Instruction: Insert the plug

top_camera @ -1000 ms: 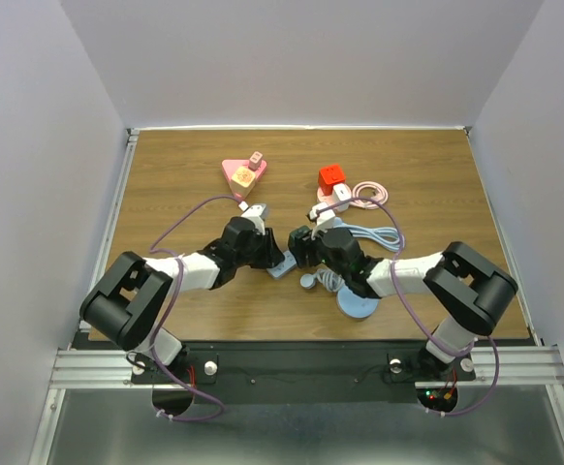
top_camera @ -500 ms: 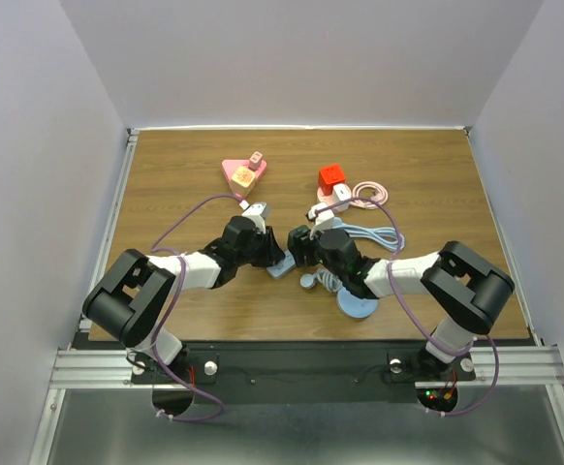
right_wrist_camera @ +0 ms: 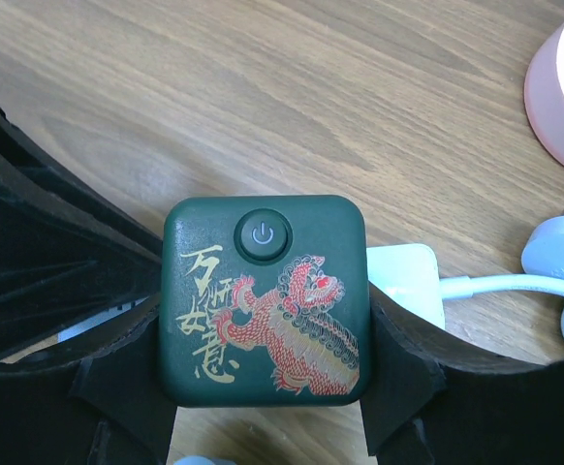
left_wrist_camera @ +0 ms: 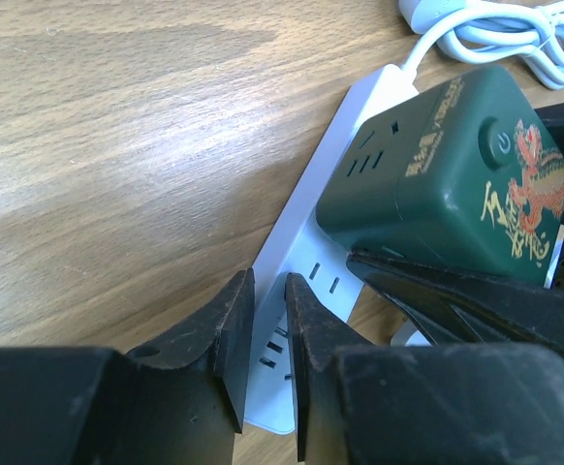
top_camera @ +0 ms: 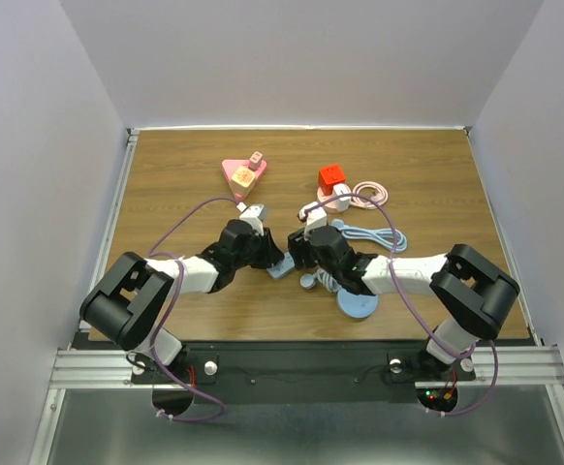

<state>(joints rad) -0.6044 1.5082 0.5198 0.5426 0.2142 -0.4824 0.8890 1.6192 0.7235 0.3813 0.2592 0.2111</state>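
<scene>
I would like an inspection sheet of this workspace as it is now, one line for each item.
Surface: wooden table, no damage seen.
Job's things: green cube adapter sits over the white power strip; whether its pins are in cannot be told.
Clutter: pink triangular socket, red cube, blue disc.
Grippers: right gripper shut on the green cube adapter; left gripper fingers nearly together at the strip's edge, grip uncertain.
Cables: pink cable coil beside the red cube; light blue cable bundled; purple cable along the left arm.
Surroundings: plain walls, metal rail at the near edge.
</scene>
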